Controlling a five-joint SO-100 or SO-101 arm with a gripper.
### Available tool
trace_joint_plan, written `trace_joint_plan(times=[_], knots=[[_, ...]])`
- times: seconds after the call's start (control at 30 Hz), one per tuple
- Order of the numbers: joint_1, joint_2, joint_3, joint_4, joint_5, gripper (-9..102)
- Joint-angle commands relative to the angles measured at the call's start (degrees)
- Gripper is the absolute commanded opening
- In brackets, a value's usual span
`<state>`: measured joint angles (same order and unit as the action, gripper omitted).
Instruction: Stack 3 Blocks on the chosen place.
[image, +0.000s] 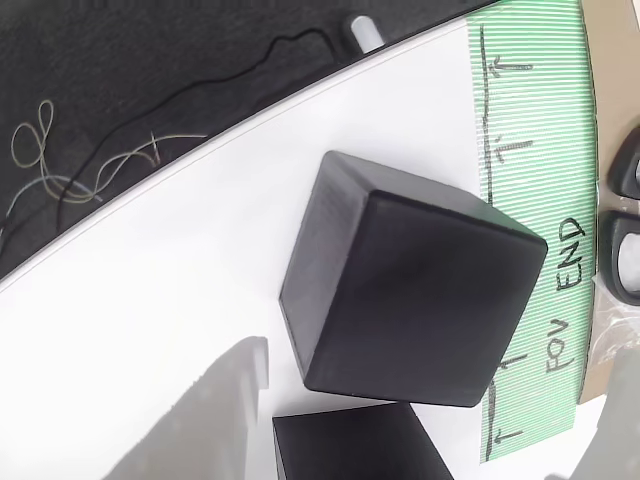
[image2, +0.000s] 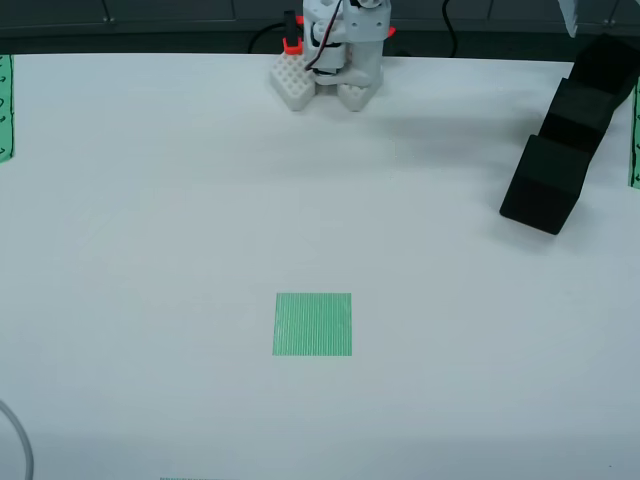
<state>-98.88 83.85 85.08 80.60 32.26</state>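
Reaching out over the far right of the table (image2: 180, 200), where the three blocks (image2: 545, 190) are sitting in a touching diagonal row just beside the strip (image: 530, 200) marked "FOV END", well apart from the patch (image2: 313, 323) in the middle of the overhead view. Judging this as the first pick, with nothing yet lying on the patch. Looking down in the close view on one block (image: 410, 300) seen corner-on, a second (image: 350, 445) just below it at the frame's edge. Doing it well probably means taking an end block rather than the middle one, turning the wrist until the fingers are lining up with two opposite flat faces instead of the corners, coming down with the opening wider than the block, and closing low enough to be gripping the faces squarely without nudging the neighbour. Then lifting straight up before swinging across, and setting down centred and square on the patch so the later blocks are getting a level footing. As for pose: base (image2: 340, 60) standing at the top middle of the overhead view, arm stretching off toward the top right above the row. Showing of the gripper (image: 210, 425) just a grey blur at the lower left and another at the lower right of the close view; the fingers are standing wide apart, not holding anything.
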Motion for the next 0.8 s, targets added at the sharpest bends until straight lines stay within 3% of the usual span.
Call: trace_joint_plan(times=[0.0, 0.77], knots=[[0.35, 1.14, 0.0, -1.14, 1.05, 43], [1.23, -6.94, 4.48, -9.49, 2.9, 43]])
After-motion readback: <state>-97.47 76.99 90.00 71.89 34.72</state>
